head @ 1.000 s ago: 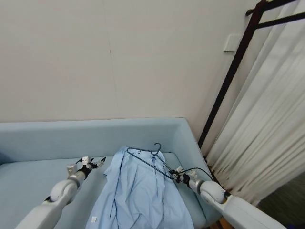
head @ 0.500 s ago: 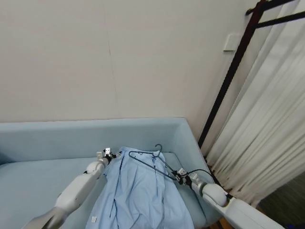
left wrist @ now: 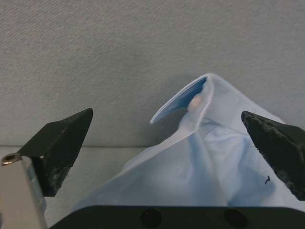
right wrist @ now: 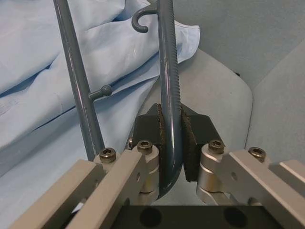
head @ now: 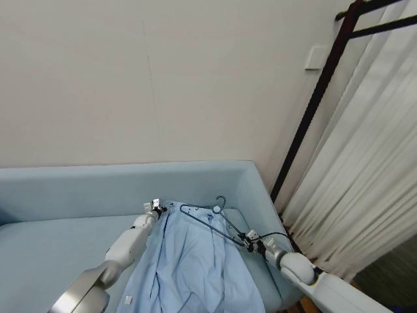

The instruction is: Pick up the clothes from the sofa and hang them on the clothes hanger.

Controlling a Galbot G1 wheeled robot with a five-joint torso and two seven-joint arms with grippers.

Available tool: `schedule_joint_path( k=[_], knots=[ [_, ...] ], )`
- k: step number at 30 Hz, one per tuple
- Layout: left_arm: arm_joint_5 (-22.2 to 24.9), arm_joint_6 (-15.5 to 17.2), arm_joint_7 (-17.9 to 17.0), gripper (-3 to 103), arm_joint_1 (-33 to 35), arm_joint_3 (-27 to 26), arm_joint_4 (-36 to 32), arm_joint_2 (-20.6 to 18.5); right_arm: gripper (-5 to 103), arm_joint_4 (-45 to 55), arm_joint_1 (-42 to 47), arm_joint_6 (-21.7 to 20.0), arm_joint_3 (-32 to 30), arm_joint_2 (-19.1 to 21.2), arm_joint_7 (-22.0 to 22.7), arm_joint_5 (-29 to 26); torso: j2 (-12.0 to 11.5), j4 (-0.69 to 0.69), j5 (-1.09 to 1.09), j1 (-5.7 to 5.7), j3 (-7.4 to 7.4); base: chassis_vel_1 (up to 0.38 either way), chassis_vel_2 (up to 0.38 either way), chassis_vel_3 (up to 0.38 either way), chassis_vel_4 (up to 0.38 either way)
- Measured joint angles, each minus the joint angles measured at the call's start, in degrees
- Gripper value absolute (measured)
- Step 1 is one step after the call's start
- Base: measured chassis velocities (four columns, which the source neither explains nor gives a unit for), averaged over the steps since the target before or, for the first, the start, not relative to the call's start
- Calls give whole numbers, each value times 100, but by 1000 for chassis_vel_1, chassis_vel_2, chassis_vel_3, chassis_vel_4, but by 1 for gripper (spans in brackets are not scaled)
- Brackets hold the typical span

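This looks like a living room in a home. A pale blue upholstered sofa (head: pixel 78 186) stands against a plain cream wall (head: pixel 130 78), and a light blue shirt (head: pixel 189 261) is spread on its seat with a dark hanger (head: pixel 217 208) at the collar. Beside the sofa rises a dark garment rack (head: pixel 313 107). Long white curtains (head: pixel 365 182) hang next to it, and a switch plate (head: pixel 316 58) sits on the wall.
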State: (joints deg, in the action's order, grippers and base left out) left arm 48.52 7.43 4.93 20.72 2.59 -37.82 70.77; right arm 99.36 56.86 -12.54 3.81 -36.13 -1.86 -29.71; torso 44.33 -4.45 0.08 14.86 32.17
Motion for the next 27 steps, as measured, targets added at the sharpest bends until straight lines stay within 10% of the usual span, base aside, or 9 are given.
schedule_joint_path(
  k=[27],
  knots=[
    [-534, -115, 159, 2, 245, -2, -151, -47, 8, -299, -238, 216, 141, -60, -198, 449, 0, -2, 0, 0, 0, 0, 0, 0, 0]
  ],
)
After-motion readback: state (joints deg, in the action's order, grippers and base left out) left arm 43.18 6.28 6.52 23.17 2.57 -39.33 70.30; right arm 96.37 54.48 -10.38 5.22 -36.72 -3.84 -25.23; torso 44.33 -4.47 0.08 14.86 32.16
